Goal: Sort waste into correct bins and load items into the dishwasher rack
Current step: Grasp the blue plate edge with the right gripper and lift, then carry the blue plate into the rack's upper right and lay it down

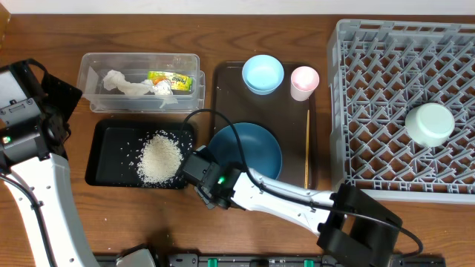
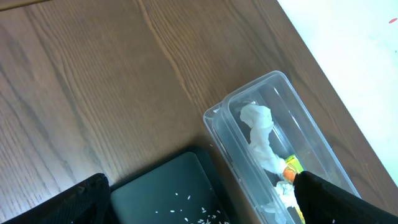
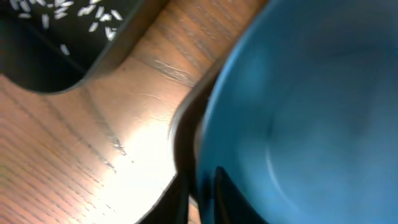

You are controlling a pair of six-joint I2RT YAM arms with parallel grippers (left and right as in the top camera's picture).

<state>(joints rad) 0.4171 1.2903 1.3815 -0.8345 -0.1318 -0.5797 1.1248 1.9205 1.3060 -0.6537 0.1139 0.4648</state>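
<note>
Chopsticks (image 1: pixel 307 148) lie long axis near-to-far, right of dark blue plate (image 1: pixel 252 152); right gripper (image 3: pixel 200 190) clamped on plate's left rim, left gripper (image 2: pixel 199 190) gaping, empty.

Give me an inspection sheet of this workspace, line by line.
Surface: wooden table.
Job's things: rice in black tray; tissue and wrapper in clear tub; mint bowl in rack; light blue bowl, pink cup, chopsticks, blue plate together.
Clutter: brown serving tray under those four.
Grippers: left gripper open, above table near clear tub; right gripper shut on blue plate's rim.
Cables: black cable loops over blue plate.
Surroundings: pale surface past table edge.
</note>
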